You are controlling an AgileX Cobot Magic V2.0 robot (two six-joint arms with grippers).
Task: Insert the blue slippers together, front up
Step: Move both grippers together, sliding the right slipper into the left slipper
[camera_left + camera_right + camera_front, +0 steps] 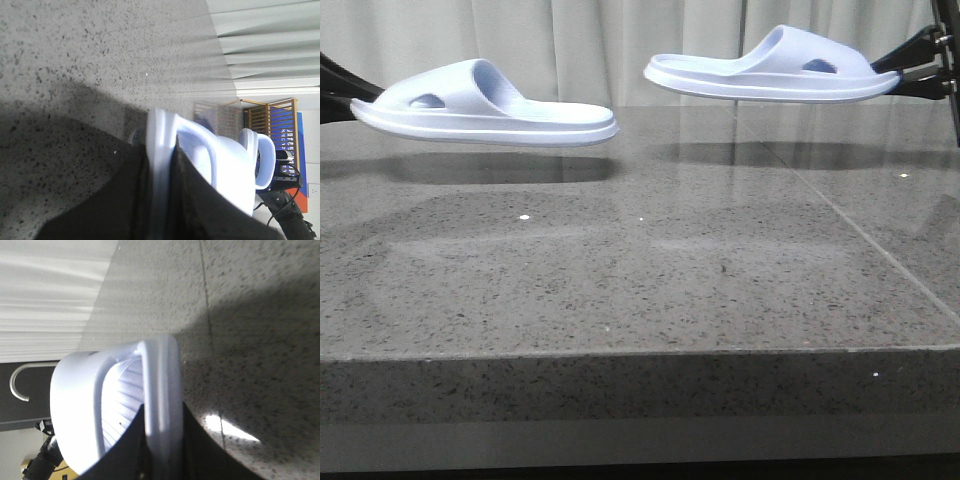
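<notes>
- While both blue slippers hang in the air above the stone table (640, 290), the left slipper (485, 105) sits a little lower than the right slipper (775, 68), their open ends facing each other with a clear gap between.
- Each is pinched at its outer end: the left gripper (160, 200) has its dark fingers (192, 200) closed on the sole edge, and the right gripper (162, 450) clamps its slipper's rim the same way (narrow, full of foam).
- To nest them well, I'd judge the soles need turning flat against each other first, then the toes lined up.
- Foam gives, so a slow, straight push should avoid buckling or slipping from the grip.
</notes>
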